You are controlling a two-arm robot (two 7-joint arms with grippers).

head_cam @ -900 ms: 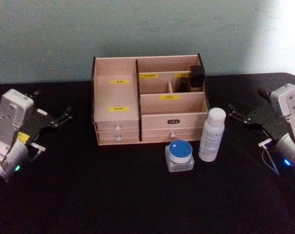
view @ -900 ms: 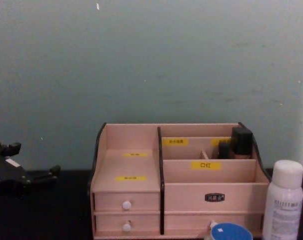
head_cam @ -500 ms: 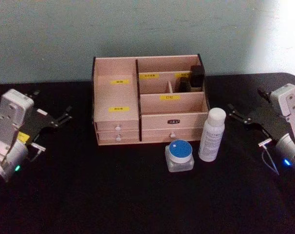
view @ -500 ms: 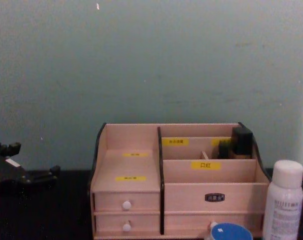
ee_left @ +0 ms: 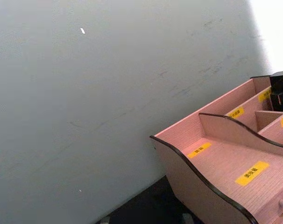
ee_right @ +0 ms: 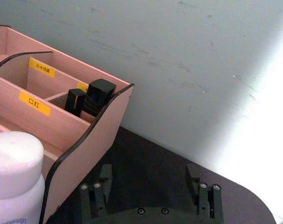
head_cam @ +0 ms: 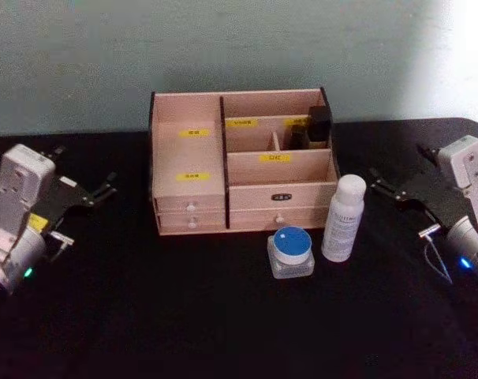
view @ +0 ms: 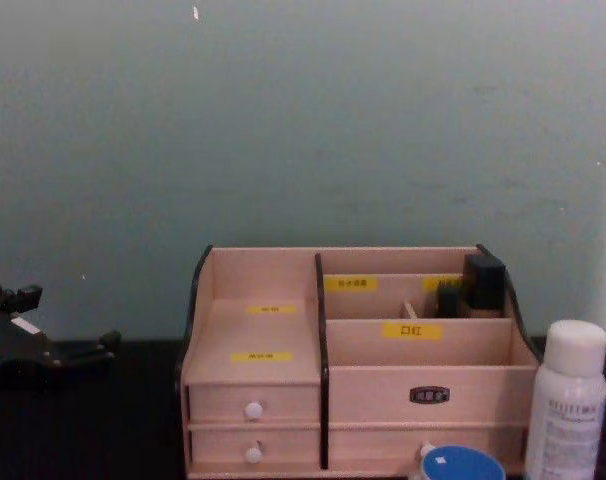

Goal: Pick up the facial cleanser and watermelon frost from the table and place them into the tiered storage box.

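- Holding our right claw [head_cam: 383, 183] low over the black table [head_cam: 184, 324], we have its two dark fingers [ee_right: 95, 189] spread wide and touching none of the items.
- Just inward of that claw, near it but apart, stands the facial cleanser [head_cam: 343, 217], a tall white cylindrical plastic bottle, upright on the table.
- Beyond the bottle from the right claw sits the watermelon frost [head_cam: 290, 251], a short clear jar with a flat round blue lid, just beside the bottle.
- Between our two claws stands the tiered storage box [head_cam: 282, 167], a light wooden organiser with dark side edges, yellow labels and white-knobbed drawers, right behind the bottle and jar.
- Small dark items [head_cam: 318, 125] stand in its rear compartment, on the side nearest the right claw.
- Our left claw [head_cam: 105, 188] hangs on the box's other side, well apart from bottle and jar, with its fingers also parted.
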